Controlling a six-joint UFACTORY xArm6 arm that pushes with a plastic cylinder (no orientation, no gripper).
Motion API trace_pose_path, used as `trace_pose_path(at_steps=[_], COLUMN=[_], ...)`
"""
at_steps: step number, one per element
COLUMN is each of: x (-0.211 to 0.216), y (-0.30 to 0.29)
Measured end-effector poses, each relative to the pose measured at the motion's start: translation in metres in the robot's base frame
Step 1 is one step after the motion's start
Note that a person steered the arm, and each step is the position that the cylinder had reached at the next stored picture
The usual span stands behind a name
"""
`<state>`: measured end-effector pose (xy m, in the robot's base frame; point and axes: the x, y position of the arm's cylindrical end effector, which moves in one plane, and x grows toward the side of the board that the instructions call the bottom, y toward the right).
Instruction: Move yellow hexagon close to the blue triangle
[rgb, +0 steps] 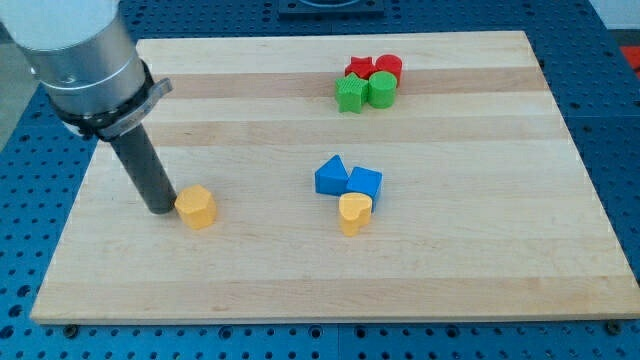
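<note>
The yellow hexagon (197, 206) lies on the wooden worktop (480, 270), well to the view's left of the blue triangle (331, 175). My tip (161, 209) touches the hexagon's left side; it is a plain rod with nothing to open or close. A blue cube (365, 183) and a yellow heart (354, 212) sit against the triangle. Red and green blocks (371, 82) cluster above it.
</note>
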<state>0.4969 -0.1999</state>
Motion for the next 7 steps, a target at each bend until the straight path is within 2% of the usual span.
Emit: trace_pose_path(at_steps=[1, 5, 7], x=[0.008, 0.008, 0.008], y=[0.0, 0.112, 0.124])
